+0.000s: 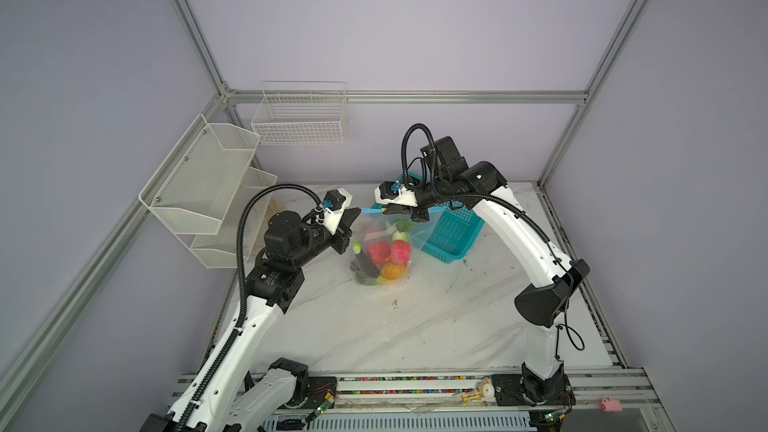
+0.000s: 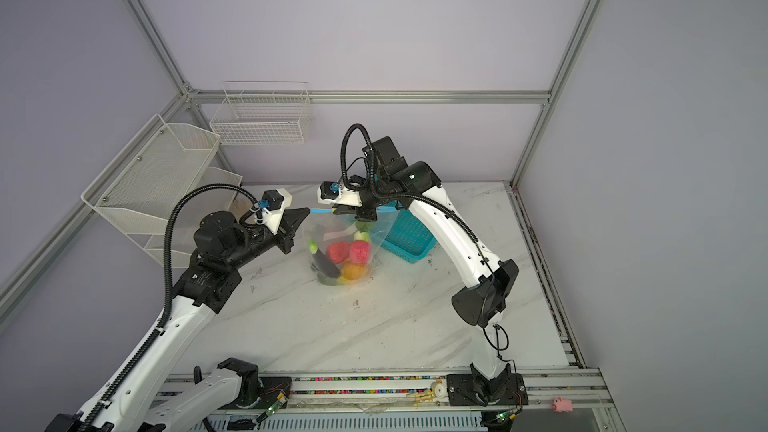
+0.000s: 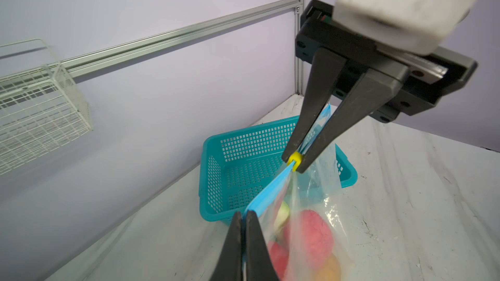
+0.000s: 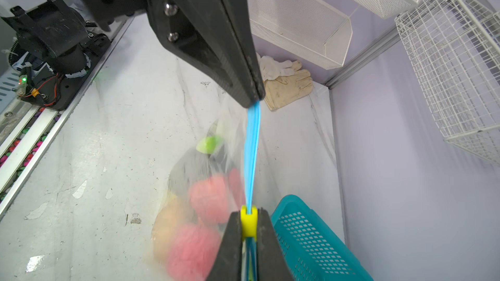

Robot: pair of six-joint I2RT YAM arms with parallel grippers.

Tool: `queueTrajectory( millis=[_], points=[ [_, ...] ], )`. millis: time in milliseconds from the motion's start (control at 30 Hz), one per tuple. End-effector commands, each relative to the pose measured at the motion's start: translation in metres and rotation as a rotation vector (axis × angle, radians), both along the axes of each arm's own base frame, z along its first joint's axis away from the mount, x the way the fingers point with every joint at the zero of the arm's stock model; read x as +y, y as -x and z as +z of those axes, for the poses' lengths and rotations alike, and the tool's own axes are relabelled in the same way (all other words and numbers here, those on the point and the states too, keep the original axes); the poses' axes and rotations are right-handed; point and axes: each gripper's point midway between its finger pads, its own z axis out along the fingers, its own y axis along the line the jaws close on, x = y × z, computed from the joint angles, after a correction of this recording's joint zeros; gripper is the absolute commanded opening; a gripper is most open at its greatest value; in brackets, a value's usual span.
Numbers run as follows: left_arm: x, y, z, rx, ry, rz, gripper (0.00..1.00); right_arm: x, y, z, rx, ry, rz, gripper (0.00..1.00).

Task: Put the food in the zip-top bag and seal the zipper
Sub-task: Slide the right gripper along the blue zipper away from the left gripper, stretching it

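**Ana:** What is hanging at the far left?

**Ben:** A white mesh shelf (image 1: 199,197) is hanging on the left wall. A wire basket (image 1: 299,118) is hanging on the back wall just beside it.

**Ana:** And the left tool?

**Ben:** The left tool (image 1: 357,212) is reaching in from the left. Its jaws are pressed together, pinching one end of the zipper (image 1: 371,210). In the left wrist view the blue strip is sitting caught between the black fingertips (image 3: 234,231).

**Ana:** Where is the zip-top bag?

**Ben:** The zip-top bag (image 1: 376,234) is hanging below that strip, between the two tools, over the middle of the bench (image 1: 415,326). The food is lying inside it, low down: a dark eggplant (image 1: 368,265), two pink-red pieces (image 1: 378,252), an orange (image 1: 392,271) and, higher up, a white radish (image 1: 400,235).

**Ana:** And the right tool?

**Ben:** The right tool (image 1: 384,210) is pinching the yellow slider (image 3: 294,158), with one fingertip pressing on each side of it. The strip is stretching straight between the two tools.

**Ana:** Further right?

**Ben:** A teal basket (image 1: 451,234) is standing on the bench just behind the bag, partly under the right arm.
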Motion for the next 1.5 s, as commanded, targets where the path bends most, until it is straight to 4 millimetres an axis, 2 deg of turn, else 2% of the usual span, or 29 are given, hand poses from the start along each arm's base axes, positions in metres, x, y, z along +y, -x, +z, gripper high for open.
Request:
queueTrajectory(
  millis=[0, 167, 633, 1033, 1467],
  points=[
    [0.04, -0.012, -0.009, 0.006, -0.062, 0.215, 0.0, -0.017, -0.005, 0.002, -0.001, 0.03, -0.056, 0.0],
    [0.063, -0.017, -0.015, 0.021, -0.084, 0.337, 0.0, -0.021, -0.007, 0.0, -0.006, 0.04, -0.074, 0.0],
    [0.101, -0.021, -0.021, 0.046, -0.069, 0.496, 0.0, -0.044, -0.021, -0.004, -0.019, 0.053, -0.137, 0.0],
    [0.111, -0.019, -0.017, 0.035, -0.058, 0.512, 0.0, -0.064, -0.034, -0.006, -0.019, 0.059, -0.189, 0.0],
    [0.113, -0.019, -0.017, 0.035, -0.056, 0.514, 0.0, -0.074, -0.044, -0.013, -0.015, 0.079, -0.223, 0.0]
  ],
)
